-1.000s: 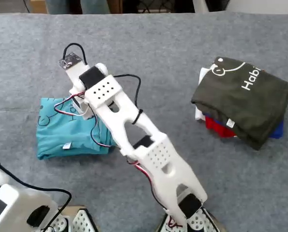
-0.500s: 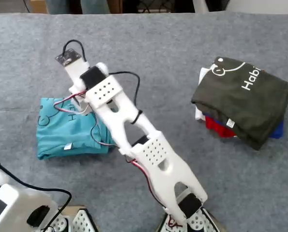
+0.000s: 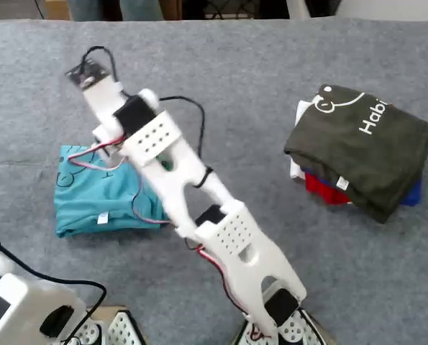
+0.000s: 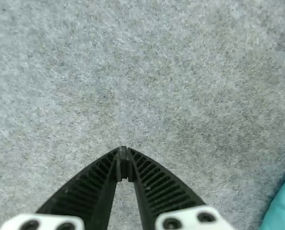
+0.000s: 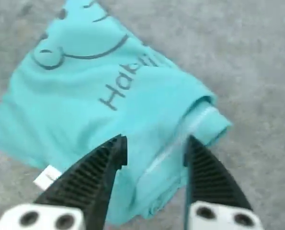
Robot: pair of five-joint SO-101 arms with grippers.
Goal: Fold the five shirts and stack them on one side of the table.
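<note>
Robotics lab bench: a grey felt-covered table (image 3: 285, 79) carries a white 3D-printed arm (image 3: 221, 230) trailing exposed wiring (image 3: 201, 128), a second arm's base (image 3: 19, 309) lower left.

The worktop (image 3: 271, 86) is plain mottled grey. The teal shirt (image 5: 99, 96) has a darker teal line drawing and letters and a small white tag, the dark olive shirt (image 3: 361, 154) has white print, and beside it show a red shirt (image 3: 321, 188), a blue shirt (image 3: 413, 194) and a white shirt (image 3: 301, 111). The right arm (image 3: 199, 194) is white with black motors, and the left pincer (image 4: 123, 151) and right pincer (image 5: 155, 142) are black and ribbed.
</note>
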